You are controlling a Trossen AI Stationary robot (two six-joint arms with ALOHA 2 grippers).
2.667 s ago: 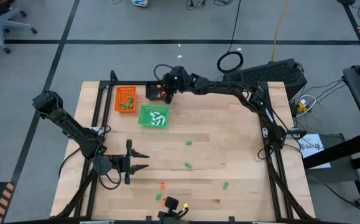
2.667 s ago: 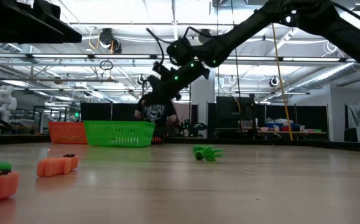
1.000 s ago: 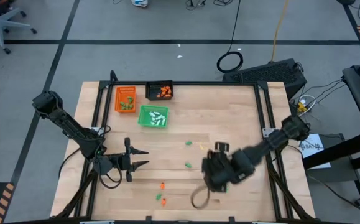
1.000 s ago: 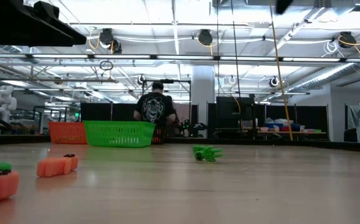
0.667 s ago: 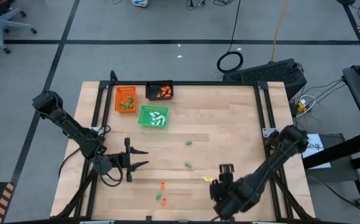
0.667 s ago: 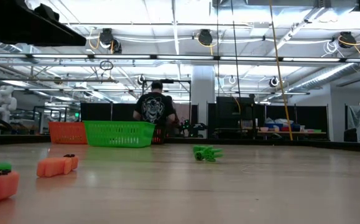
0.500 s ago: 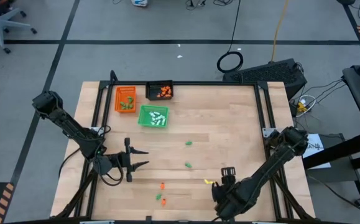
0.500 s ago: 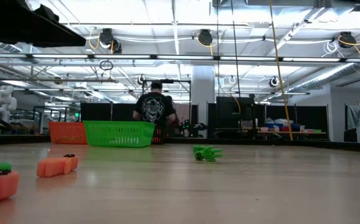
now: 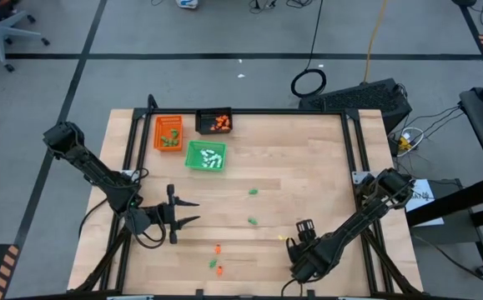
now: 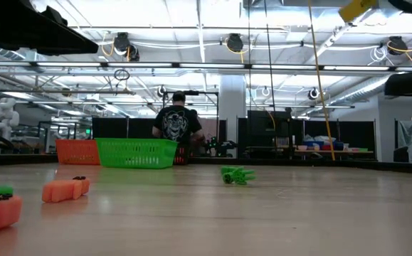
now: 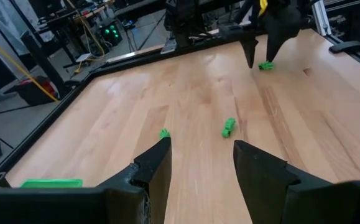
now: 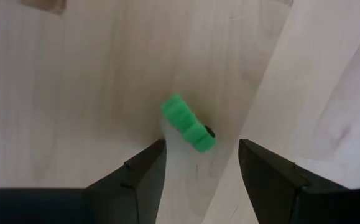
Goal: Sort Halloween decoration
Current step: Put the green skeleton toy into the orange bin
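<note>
- While the right gripper (image 9: pixel 305 236) is hovering low over the near right part of the wooden table (image 9: pixel 308 158), its fingers are standing apart with nothing between them but air; a green piece (image 12: pixel 188 128) is lying on the wood just ahead of the fingertips, not touched.
- From the left wrist, the same green piece (image 11: pixel 266 65) is showing beside the right gripper's dark fingers (image 11: pixel 249 50).
- Left gripper (image 9: pixel 193 214) is waiting at the near left of the table, pointing toward the middle, fingers released and empty.
- Two more green pieces are lying loose mid-table: one (image 9: pixel 253 192) farther back, one (image 9: pixel 252 222) nearer the front.
- An orange piece (image 9: pixel 217 248) and an orange-and-green pair (image 9: pixel 216 267) are sitting near the front edge, between the two grippers.
- Three trays are grouped at the far left corner: orange tray (image 9: pixel 168 132) holding green pieces, black tray (image 9: pixel 214 122) holding orange pieces, green tray (image 9: pixel 206 156) holding white pieces.
- Low view is showing a person (image 10: pixel 176 126) standing in the room beyond the table, back turned.
</note>
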